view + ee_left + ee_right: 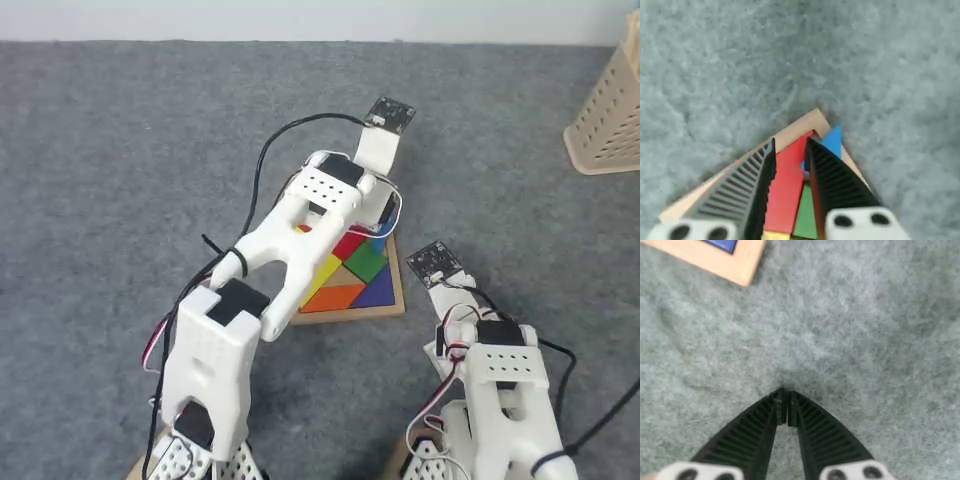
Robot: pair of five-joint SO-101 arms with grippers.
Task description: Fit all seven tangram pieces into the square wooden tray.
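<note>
Right pincer point(785, 399): pressed together, empty, over the grey table point(110, 150) at near right, near a corner of the square wooden tray point(352, 313). The tray sits mid-table and holds coloured pieces. Left pincer point(790, 145): narrowly spread above the red piece point(787, 187) at a far tray corner. A blue piece point(833, 139) overlaps the rim there.

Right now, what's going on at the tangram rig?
The left arm is stretched out over the wooden tray. The left gripper is open above the red piece, close to a tray corner. Next to it, a light blue piece seems to ride up on the rim rather than lie flat. The right gripper is shut and holds nothing, low over the carpet just off the tray.
</note>
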